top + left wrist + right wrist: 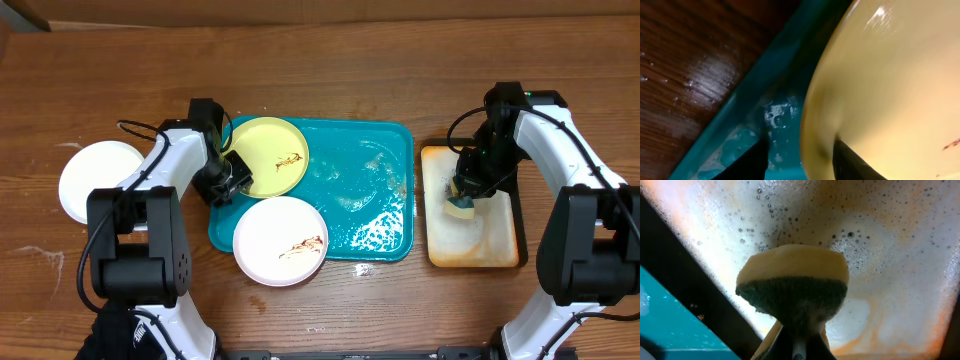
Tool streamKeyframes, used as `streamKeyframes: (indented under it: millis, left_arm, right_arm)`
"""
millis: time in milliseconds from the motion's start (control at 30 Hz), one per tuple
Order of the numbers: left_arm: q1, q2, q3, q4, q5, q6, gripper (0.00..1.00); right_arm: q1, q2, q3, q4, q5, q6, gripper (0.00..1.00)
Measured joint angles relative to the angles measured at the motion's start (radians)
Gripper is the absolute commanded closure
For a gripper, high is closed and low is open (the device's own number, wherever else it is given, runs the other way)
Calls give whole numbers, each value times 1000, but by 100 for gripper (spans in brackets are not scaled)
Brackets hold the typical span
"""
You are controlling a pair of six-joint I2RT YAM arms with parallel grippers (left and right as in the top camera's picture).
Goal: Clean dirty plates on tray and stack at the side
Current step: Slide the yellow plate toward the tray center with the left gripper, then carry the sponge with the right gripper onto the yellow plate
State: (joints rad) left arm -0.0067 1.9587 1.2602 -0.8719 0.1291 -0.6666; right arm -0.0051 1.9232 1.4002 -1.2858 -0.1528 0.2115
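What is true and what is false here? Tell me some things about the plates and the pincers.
1. The right pincer holds a sponge. True.
2. One white plate lies on the table, left of the teal tray. True.
3. The yellow plate lies on the table. False: it lies in the teal tray.
4. Both white plates are clean. False: the front plate has a brown smear.
5. The left pincer straddles the yellow plate's rim. True.
6. The sponge is over the teal tray. False: it is over the cream tray.
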Motion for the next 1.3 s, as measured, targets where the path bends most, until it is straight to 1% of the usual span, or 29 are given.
streamKeyframes:
  millis: [100,133,167,200,233,533,700,767,933,1033,1300]
  left_arm:
    - [0,6,8,20,9,-9,65]
    - [0,6,10,30,11,-12,69]
    - [0,7,10,43,12,-15,80]
    - [0,7,10,59,13,-17,87]
    - [0,9,10,72,15,-20,96]
    - [-5,14,10,169,53,-2,96]
    - [-23,18,10,211,56,72,96]
    - [-30,18,11,212,47,123,96]
    - [-67,18,22,188,-24,238,96]
    - [-84,18,29,179,-74,286,96]
    - [-89,18,43,143,-150,357,96]
  right_arm:
    - [0,0,0,-2,0,0,96]
    - [0,0,0,-1,0,0,96]
    - [0,0,0,-1,0,0,96]
    - [0,0,0,-1,0,0,96]
    - [0,0,0,0,0,0,96]
    - [0,0,0,-2,0,-6,96]
    - [0,0,0,7,0,-25,96]
    - [0,0,0,16,0,-32,96]
    - [0,0,0,31,-1,-51,96]
    - [0,0,0,44,-5,-64,96]
    - [3,0,1,121,-96,-147,96]
